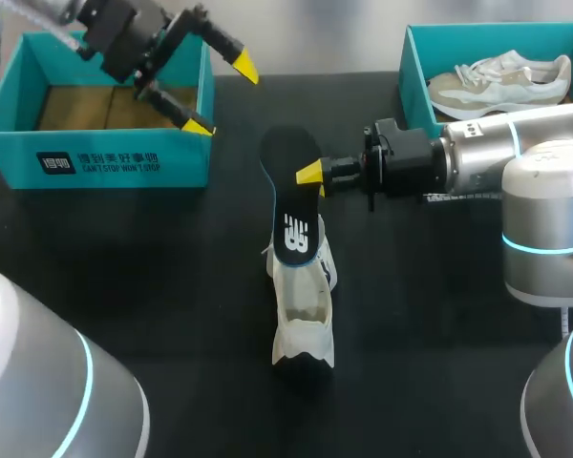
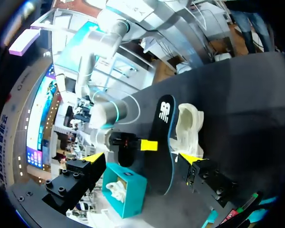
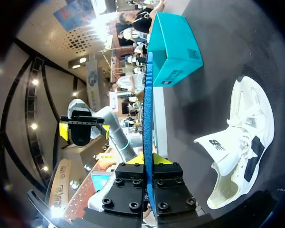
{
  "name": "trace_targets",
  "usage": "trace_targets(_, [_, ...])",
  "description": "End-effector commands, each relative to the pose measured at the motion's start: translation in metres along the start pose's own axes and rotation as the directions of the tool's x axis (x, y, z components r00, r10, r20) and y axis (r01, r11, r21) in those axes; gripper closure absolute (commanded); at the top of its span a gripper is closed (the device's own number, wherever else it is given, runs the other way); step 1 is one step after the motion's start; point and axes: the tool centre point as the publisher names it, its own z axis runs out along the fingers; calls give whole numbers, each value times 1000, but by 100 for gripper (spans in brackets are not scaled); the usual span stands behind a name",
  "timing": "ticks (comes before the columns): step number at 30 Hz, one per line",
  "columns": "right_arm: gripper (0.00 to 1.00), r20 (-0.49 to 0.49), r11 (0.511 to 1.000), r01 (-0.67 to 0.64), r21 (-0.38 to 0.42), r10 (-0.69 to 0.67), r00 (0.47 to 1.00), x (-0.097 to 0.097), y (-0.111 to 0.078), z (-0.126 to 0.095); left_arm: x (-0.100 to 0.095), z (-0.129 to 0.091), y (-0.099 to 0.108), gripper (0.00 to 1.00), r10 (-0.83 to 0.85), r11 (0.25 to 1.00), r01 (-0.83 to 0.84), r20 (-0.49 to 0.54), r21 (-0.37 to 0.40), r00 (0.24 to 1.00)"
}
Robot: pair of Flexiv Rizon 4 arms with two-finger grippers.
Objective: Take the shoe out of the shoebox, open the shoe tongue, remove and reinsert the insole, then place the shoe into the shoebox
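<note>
A white shoe [image 1: 304,310] lies on the black table near the middle, its tongue [image 3: 217,145] pulled outward. My right gripper [image 1: 310,175] is shut on the edge of the black insole [image 1: 291,196], which has a white logo and a blue underside [image 3: 148,109]. The insole hangs above the shoe's far end; I cannot tell if they touch. My left gripper [image 1: 222,95] stands open and empty over the near right corner of the left teal shoebox [image 1: 95,157]. In the left wrist view, the insole [image 2: 164,137] and shoe [image 2: 187,126] lie ahead of the left gripper [image 2: 141,158].
A second teal box [image 1: 415,57] at the back right holds another pale shoe [image 1: 501,81]. The left box shows a brown cardboard floor [image 1: 86,107]. Black table surface [image 1: 172,286] stretches around the shoe on both sides.
</note>
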Motion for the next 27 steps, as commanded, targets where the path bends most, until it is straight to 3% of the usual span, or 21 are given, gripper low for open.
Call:
trace_targets(1, [100, 2, 1000, -1, -2, 1, 1000, 0, 0, 2, 26, 0, -7, 0, 51, 998, -39, 283, -50, 958])
trace_targets(8, [100, 2, 1000, -1, -2, 1, 1000, 0, 0, 2, 46, -2, -8, 0, 83, 993, -47, 360, -109, 929])
trace_targets(13, [100, 2, 1000, -1, -2, 1, 1000, 0, 0, 2, 56, 7, -10, 0, 138, 987, -76, 492, -143, 860])
trace_targets(25, [100, 2, 1000, -1, -2, 1, 1000, 0, 0, 2, 56, 7, -10, 0, 138, 987, -76, 492, -143, 860])
trace_targets(27, [100, 2, 1000, -1, -2, 1, 1000, 0, 0, 2, 61, 18, -5, 0, 113, 985, -32, 503, -168, 857])
